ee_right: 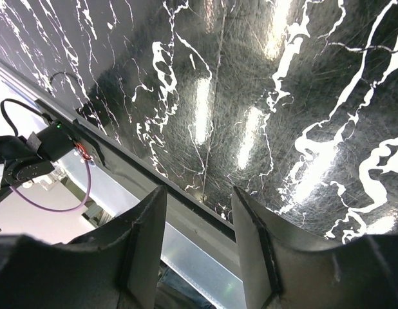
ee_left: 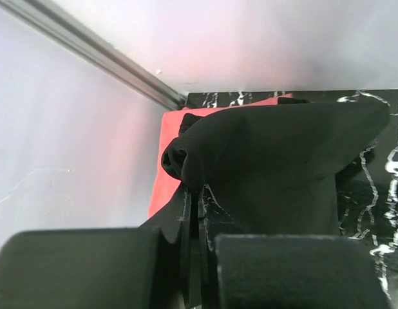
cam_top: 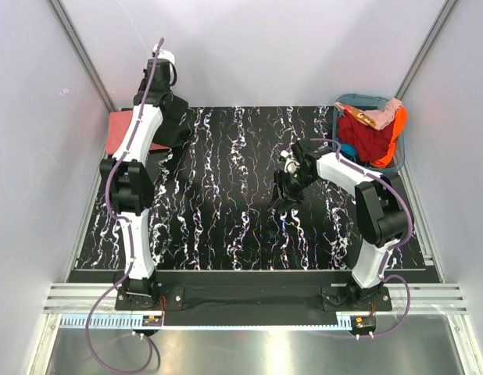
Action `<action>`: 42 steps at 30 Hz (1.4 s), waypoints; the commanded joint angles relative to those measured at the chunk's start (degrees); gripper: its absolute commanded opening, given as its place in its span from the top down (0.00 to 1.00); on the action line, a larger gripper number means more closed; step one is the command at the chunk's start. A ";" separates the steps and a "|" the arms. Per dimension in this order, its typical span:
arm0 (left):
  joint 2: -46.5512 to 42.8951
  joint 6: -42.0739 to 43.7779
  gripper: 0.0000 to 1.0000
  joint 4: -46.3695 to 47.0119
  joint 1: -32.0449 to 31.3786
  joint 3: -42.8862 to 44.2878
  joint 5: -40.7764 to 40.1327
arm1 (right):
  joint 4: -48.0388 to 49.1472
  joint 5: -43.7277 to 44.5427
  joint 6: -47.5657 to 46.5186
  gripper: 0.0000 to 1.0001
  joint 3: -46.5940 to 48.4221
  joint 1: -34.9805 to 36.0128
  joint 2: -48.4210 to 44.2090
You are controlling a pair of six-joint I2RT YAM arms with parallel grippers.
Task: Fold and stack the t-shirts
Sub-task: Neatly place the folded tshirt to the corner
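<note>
1. The left gripper (ee_left: 194,196) pinches the black t-shirt (ee_left: 283,154) tight, right by the pink t-shirt (cam_top: 120,133) in the far left corner (probably to stack it there).
2. The right gripper (ee_right: 199,193) hangs empty, fingers apart, over the table (cam_top: 226,203).

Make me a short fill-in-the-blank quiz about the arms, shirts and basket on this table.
1. The left gripper is shut on a t-shirt coloured ____.
2. The coral-pink t-shirt lies at the table's far ____ corner.
3. The right gripper is ____ and empty.
4. The teal basket stands at the far ____ corner.
Missing words: black; left; open; right.
</note>
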 commanded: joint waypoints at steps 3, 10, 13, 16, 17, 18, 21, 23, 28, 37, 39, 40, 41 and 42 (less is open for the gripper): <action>-5.10 1.14 1.00 3.24 0.48 -3.29 -2.55 | -0.48 -2.40 -0.22 0.48 3.10 -0.49 0.81; -6.77 2.19 1.00 4.99 0.75 -5.76 -2.72 | 0.22 -3.19 0.22 0.48 2.66 -0.49 0.72; -7.65 1.93 1.00 5.17 0.92 -6.02 -4.03 | 0.40 -3.01 0.22 0.48 1.96 -0.49 0.28; -8.79 2.10 1.00 5.87 1.27 -7.25 -4.48 | 0.57 -3.36 0.30 0.48 1.78 -0.49 0.54; -9.05 2.01 1.00 5.87 1.45 -7.86 -4.39 | 0.57 -3.45 0.39 0.48 1.86 -0.49 0.63; -9.32 2.10 1.00 6.22 1.45 -8.30 -4.39 | 0.57 -3.54 0.48 0.48 2.13 -0.49 0.81; -9.67 2.10 1.00 6.75 1.80 -8.75 -4.04 | 0.48 -3.63 0.48 0.48 2.74 -0.40 1.16; -8.71 2.10 1.00 6.49 2.06 -7.44 -3.69 | 0.48 -3.63 0.48 0.48 2.66 -0.49 1.42; -7.30 1.84 1.00 6.49 2.94 -6.90 -2.29 | 0.48 -3.63 0.57 0.48 2.30 -0.40 1.42; -2.74 1.05 1.00 8.24 4.79 -5.50 -0.53 | -0.13 -3.45 0.31 0.48 2.92 -0.49 3.27; -1.85 0.96 1.00 8.60 5.32 -4.79 -0.35 | -0.22 -3.45 0.39 0.48 3.10 -0.40 3.80; -0.98 0.96 1.00 8.95 5.58 -4.53 -0.09 | -0.31 -3.45 0.31 0.48 3.18 -0.49 4.06; -0.80 1.31 1.00 10.69 5.75 -4.96 -0.09 | -0.48 -3.37 0.30 0.48 3.27 -0.49 4.50; -0.53 1.57 1.00 11.93 5.84 -5.49 0.00 | -0.40 -3.36 0.30 0.48 3.36 -0.49 4.85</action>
